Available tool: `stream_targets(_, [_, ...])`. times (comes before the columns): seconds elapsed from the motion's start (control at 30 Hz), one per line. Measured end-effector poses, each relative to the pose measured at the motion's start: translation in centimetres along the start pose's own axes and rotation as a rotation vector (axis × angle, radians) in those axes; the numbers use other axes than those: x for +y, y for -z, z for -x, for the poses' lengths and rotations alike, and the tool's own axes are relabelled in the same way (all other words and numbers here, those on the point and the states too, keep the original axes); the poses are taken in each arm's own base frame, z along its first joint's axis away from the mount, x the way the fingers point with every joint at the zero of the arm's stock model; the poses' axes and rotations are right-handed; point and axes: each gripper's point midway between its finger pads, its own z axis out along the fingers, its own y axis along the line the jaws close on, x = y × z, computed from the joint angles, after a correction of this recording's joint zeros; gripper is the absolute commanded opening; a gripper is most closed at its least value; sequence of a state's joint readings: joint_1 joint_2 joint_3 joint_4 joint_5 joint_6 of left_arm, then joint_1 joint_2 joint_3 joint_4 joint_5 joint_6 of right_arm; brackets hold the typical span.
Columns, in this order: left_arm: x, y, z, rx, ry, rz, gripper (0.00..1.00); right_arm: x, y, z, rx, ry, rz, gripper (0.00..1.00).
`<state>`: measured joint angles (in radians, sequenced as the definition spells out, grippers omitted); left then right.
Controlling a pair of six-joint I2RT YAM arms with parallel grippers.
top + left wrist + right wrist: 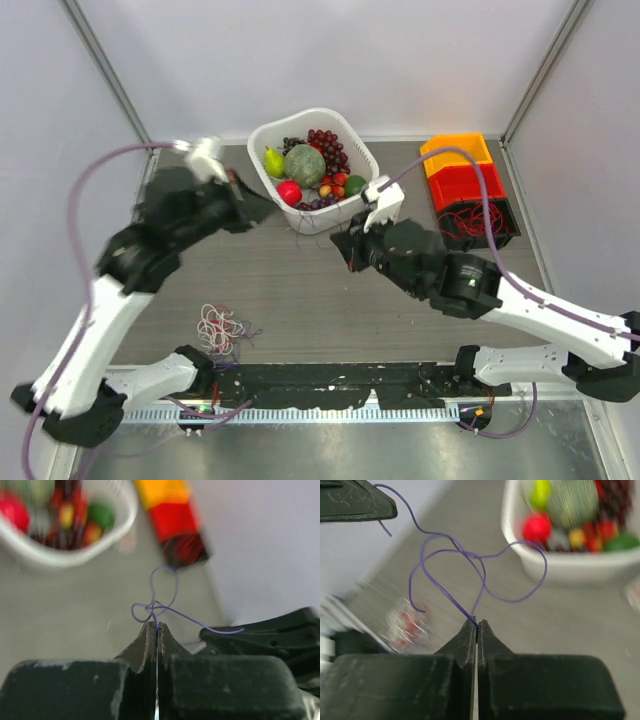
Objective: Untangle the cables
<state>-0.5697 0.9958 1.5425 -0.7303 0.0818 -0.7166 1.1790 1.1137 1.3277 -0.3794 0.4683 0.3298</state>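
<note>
1. grey wood-grain table (300,290) between white walls. two black-and-white arms reach from the near edge toward a white fruit basket (310,113) at the far middle.
2. left gripper (157,626) has its fingers pressed fully together, pinching a thin purple wire (172,587) that loops and crosses itself just above the tips.
3. right gripper (477,624) is likewise clamped tight on the same purple wire, which curls in loose loops and runs up to the other gripper's finger at the top left of the right wrist view.
4. both grippers sit near each other just in front of the basket, with the wire slack between them.
5. other cables (222,328) — a small tangle of red, white and purple strands — lie on the table near the left arm's base, well apart from both grippers.
6. stacked orange, red and black bins (465,185) stand at the far right, with red wires (465,222) in the black one.
</note>
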Motion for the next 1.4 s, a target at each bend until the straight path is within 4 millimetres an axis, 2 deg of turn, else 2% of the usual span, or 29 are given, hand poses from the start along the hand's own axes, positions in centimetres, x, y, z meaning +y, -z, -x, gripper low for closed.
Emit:
stream_targets(0.07, [3.7,-3.9,-6.4,0.205,0.024,0.079,0.0,-3.0,0.0,-5.7,0.128,0.0,-0.086,0.01])
stream_targets(0.1, [5.9,-5.5,-9.9,0.312,0.033,0.135,0.0,-4.7,0.0,-9.3,0.212,-0.002,-0.138,0.01])
stream_targets(0.13, [8.6,-6.9,-14.4,0.446,0.038,0.206,0.0,-6.2,0.2,-12.7,0.294,0.001,-0.188,0.01])
stream_targets(0.17, [10.3,-7.3,-17.4,0.536,0.037,0.253,0.0,-7.5,0.6,-15.8,0.371,0.002,-0.23,0.01])
stream_targets(0.23, [13.1,-6.7,-23.4,0.723,0.008,0.345,0.0,-9.3,1.9,-20.5,0.495,-0.006,-0.288,0.01])
stream_targets(0.3, [13.9,-5.6,-26.7,0.833,-0.028,0.37,0.0,-10.2,3.2,-23.6,0.577,-0.028,-0.319,0.01])
stream_targets(0.37, [13.5,-5.2,-28.0,0.874,-0.05,0.35,0.0,-10.3,3.7,-24.9,0.608,-0.062,-0.329,0.01])
stream_targets(0.43, [12.9,-5.4,-28.4,0.883,-0.05,0.327,0.0,-10.0,3.7,-25.1,0.611,-0.089,-0.325,0.01])
stream_targets(0.47, [12.9,-5.7,-28.5,0.879,-0.046,0.321,0.04,-9.8,3.5,-25.1,0.608,-0.101,-0.322,0.01])
stream_targets(0.57, [13.1,-6.4,-28.9,0.879,-0.043,0.325,0.21,-9.3,3.0,-25.4,0.626,-0.109,-0.315,0.01])
stream_targets(0.63, [13.5,-6.5,-29.1,0.887,-0.047,0.343,0.36,-9.0,2.2,-26.1,0.653,-0.105,-0.316,0.01])
stream_targets(0.77, [14.7,-5.9,-28.7,0.875,-0.082,0.404,0.53,-8.4,0.7,-27.0,0.697,-0.102,-0.318,0.01])
stream_targets(0.9, [15.5,-4.7,-27.1,0.806,-0.112,0.458,0.57,-8.4,-1.9,-27.0,0.743,-0.126,-0.325,0.05])
stream_targets(0.97, [15.4,-3.4,-25.9,0.747,-0.108,0.464,0.59,-8.7,-3.8,-26.6,0.765,-0.138,-0.325,0.11])
stream_targets(1.03, [15.0,-2.2,-24.4,0.669,-0.095,0.451,0.6,-8.9,-5.1,-26.3,0.784,-0.142,-0.324,0.27])
stream_targets(1.17, [13.8,0.6,-21.1,0.501,-0.061,0.395,0.63,-9.0,-7.2,-26.1,0.837,-0.13,-0.309,0.45])
stream_targets(1.23, [13.0,1.8,-19.3,0.416,-0.039,0.355,0.64,-9.5,-7.9,-26.4,0.876,-0.102,-0.317,0.57])
stream_targets(1.3, [12.5,2.7,-18.2,0.357,-0.017,0.33,0.64,-10.1,-8.1,-26.7,0.908,-0.07,-0.325,0.65])
stream_targets(1.4, [12.0,3.9,-17.1,0.293,0.013,0.303,0.64,-10.9,-7.4,-26.9,0.958,0.001,-0.313,0.72])
